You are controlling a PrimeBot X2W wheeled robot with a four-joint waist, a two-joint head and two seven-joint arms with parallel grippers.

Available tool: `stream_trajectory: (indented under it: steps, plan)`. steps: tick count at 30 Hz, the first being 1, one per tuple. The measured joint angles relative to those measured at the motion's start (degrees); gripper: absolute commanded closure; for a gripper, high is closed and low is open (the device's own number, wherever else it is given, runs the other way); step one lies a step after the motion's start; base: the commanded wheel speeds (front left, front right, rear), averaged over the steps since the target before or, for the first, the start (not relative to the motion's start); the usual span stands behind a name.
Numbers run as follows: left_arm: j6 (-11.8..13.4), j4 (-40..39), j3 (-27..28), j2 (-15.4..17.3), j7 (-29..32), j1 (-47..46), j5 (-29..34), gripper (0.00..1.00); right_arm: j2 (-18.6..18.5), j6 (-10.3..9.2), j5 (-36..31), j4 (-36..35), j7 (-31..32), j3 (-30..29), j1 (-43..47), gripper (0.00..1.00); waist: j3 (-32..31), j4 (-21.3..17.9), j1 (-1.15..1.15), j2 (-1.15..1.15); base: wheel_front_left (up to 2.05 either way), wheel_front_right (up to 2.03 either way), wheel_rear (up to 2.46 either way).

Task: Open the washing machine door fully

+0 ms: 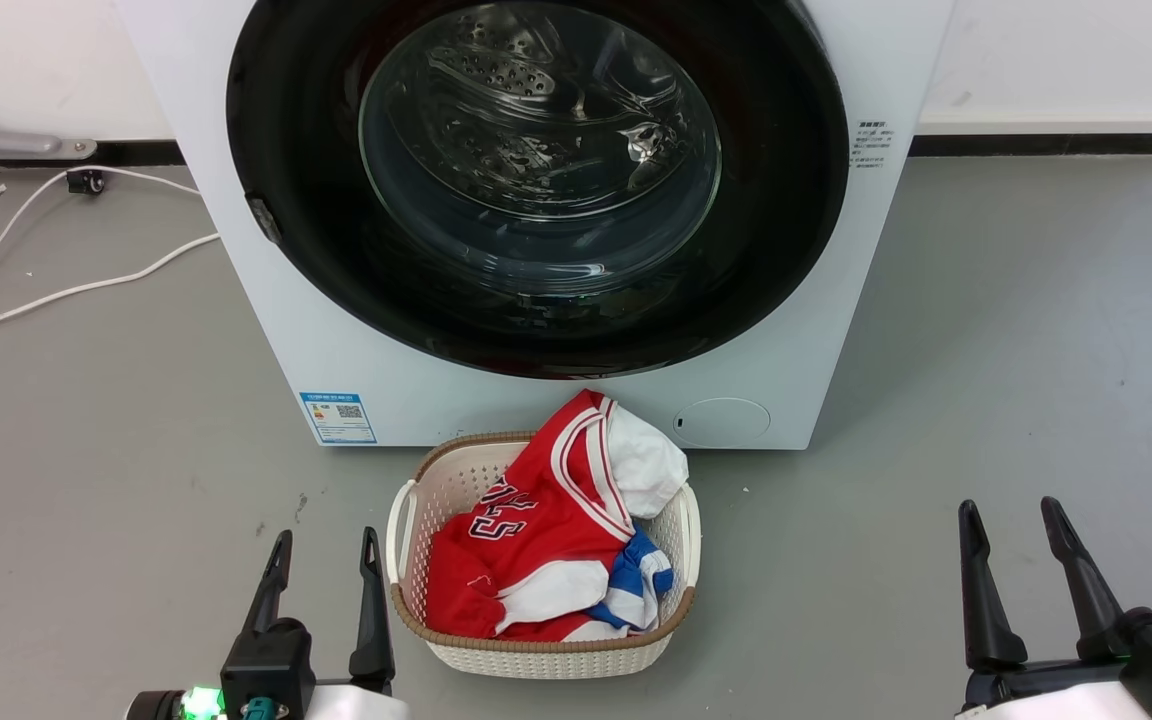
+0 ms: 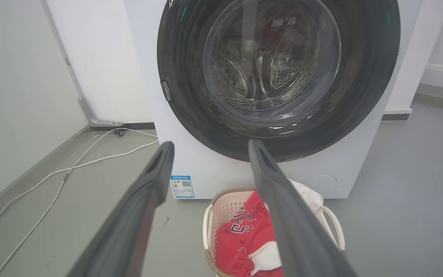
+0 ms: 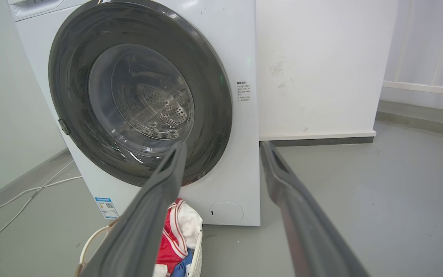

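Cream plastic basket (image 1: pixel 536 655) holding red jersey (image 1: pixel 536 540) and white cloth (image 1: pixel 646 465), before washing machine (image 1: pixel 306 340), washing machine door (image 1: pixel 786 200) closed, left hand (image 1: pixel 326 535) and right hand (image 1: pixel 1008 503) released, empty

The blue sticker (image 1: pixel 338 417) on the washing machine (image 1: pixel 386 380) bore a QR code; no other print was legible.

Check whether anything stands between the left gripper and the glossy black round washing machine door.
Nothing visible does. The cream perforated plastic laundry basket stands on the floor beside the left gripper, below the lower edge of the washing machine door.
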Motion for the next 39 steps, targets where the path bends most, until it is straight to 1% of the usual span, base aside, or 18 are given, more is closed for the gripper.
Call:
stream_trajectory:
  steps: [7, 8, 9, 10, 14, 17, 19, 22, 26, 29, 32, 37, 39]
  plan:
    - [0.01, 0.19, 0.05, -0.01, 0.01, 0.00, 0.03, 0.00, 0.00, 0.00, 0.00, 0.09, 0.00, 0.08, 0.00, 0.00, -0.06, 0.02, 0.00, 0.00, 0.00, 0.00, 0.00]
    - [0.01, 0.22, 0.04, -0.02, 0.01, 0.00, 0.03, 0.00, 0.00, 0.00, 0.00, 0.10, 0.00, 0.11, 0.00, 0.09, -0.06, 0.05, 0.00, 0.00, 0.00, 0.00, 0.00]
    - [0.01, 0.24, 0.04, -0.02, 0.00, 0.00, 0.03, 0.00, 0.00, 0.00, 0.00, 0.11, 0.00, 0.14, 0.00, 0.71, -0.05, 0.07, 0.00, 0.00, 0.00, 0.00, 0.00]
    - [0.01, 0.29, 0.07, -0.02, 0.01, 0.00, 0.03, 0.00, 0.00, 0.00, -0.01, 0.11, 0.00, 0.26, 0.00, 1.00, -0.05, 0.09, 0.00, 0.00, 0.00, 0.00, 0.00]
    - [0.01, 0.36, 0.05, -0.02, 0.00, 0.00, 0.03, 0.00, 0.00, 0.00, 0.56, -0.04, 0.00, 0.73, -0.01, 1.00, -0.04, 0.14, 0.00, 0.00, 0.00, 0.00, 0.00]
    - [0.01, 0.45, 0.15, -0.03, 0.00, 0.00, 0.03, 0.00, 0.01, -0.01, 7.39, -0.23, 0.00, 0.97, -0.02, 1.00, -0.07, 0.09, 0.00, 0.00, 0.00, 0.00, 0.00]
    - [0.01, 0.45, 0.18, -0.04, 0.00, 0.00, 0.02, 0.00, -0.02, 0.00, 12.15, -0.49, -0.01, 2.21, -0.04, 1.00, -0.09, 0.02, 0.00, 0.00, 0.00, 0.00, 0.00]
    - [0.00, 0.52, 0.23, -0.04, 0.00, 0.00, -0.01, 0.00, 0.09, 0.00, 21.82, -0.52, 0.00, 4.10, -0.05, 1.00, -0.13, -0.11, 0.00, 0.00, 0.00, 0.00, 0.00]
    - [-0.05, 0.56, 0.18, -0.04, 0.01, 0.00, -0.01, 0.00, 0.03, -0.01, 40.58, -0.01, -0.01, 3.15, -0.14, 1.00, -0.21, -0.23, 0.00, 0.00, 0.00, 0.00, 0.00]
    - [-0.05, 0.63, 0.10, -0.05, 0.00, 0.01, -0.02, 0.00, 0.10, -0.01, 51.87, 1.20, -0.01, 4.33, -0.30, 1.00, -0.28, -0.25, 0.00, 0.00, 0.00, 0.00, 0.00]
    - [-0.07, 0.79, -0.03, -0.07, 0.00, 0.01, -0.03, 0.00, 0.07, -0.01, 60.27, 1.32, -0.01, 5.03, -0.55, 1.00, -0.31, -0.18, 0.00, 0.00, 0.00, 0.00, 0.00]
    - [-0.07, 0.96, -0.09, -0.07, 0.01, 0.01, -0.03, 0.00, 0.07, -0.01, 71.56, 0.62, 0.00, 6.11, -0.71, 1.00, -0.30, 0.01, 0.00, 0.00, 0.00, 0.00, 0.00]
    - [-0.07, 0.97, -0.08, -0.07, 0.00, 0.01, -0.04, 0.00, 0.03, -0.01, 76.67, -0.07, 1.30, 6.13, -0.71, 1.00, -0.28, 0.03, 0.00, 0.00, 0.00, 0.00, 0.00]
